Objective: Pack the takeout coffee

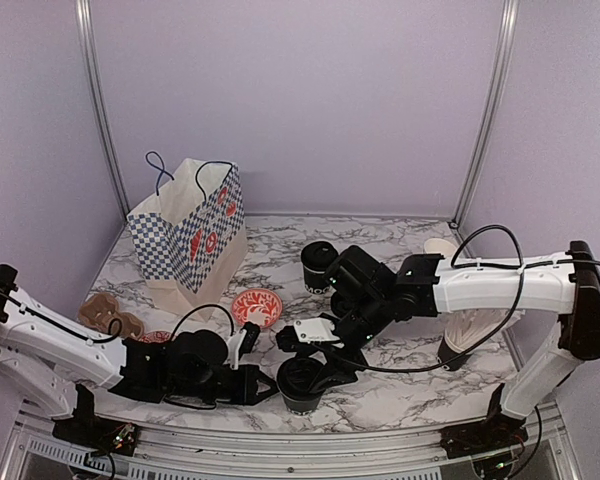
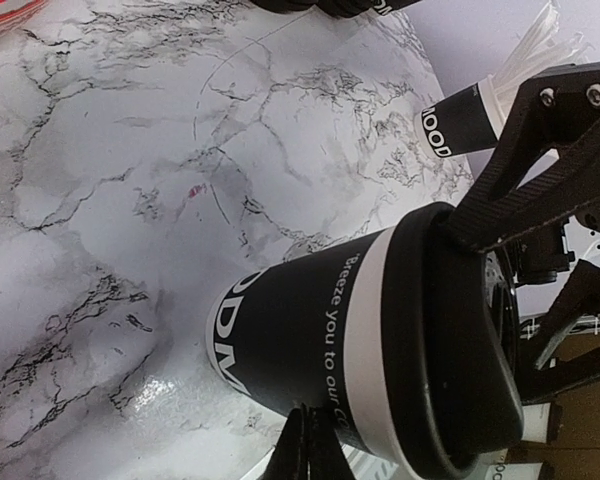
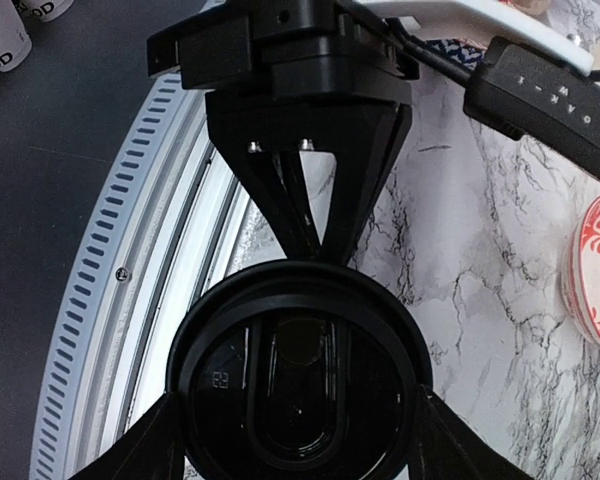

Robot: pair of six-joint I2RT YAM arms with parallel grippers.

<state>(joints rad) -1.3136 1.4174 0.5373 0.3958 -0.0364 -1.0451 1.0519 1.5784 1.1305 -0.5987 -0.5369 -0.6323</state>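
A takeout coffee cup (image 1: pixel 302 385) stands near the table's front edge, black with white lettering (image 2: pixel 310 340) and a black lid (image 3: pixel 300 385). My right gripper (image 1: pixel 315 365) reaches down over it, its fingers (image 3: pixel 145 445) pressed against opposite sides of the lid rim, so it is shut on the lid. My left gripper (image 2: pixel 313 425) is shut and holds nothing. Its joined tips rest against the cup's side, and its closed fingers (image 3: pixel 300 200) point at the lid in the right wrist view. A second black cup (image 1: pixel 319 266) stands farther back.
A checked paper bag (image 1: pixel 195 235) stands open at the back left. A red patterned bowl (image 1: pixel 257 307) lies in front of it. A cup full of white straws (image 1: pixel 458 330) stands at the right, under the right arm. A brown cup carrier (image 1: pixel 110 315) lies at the left.
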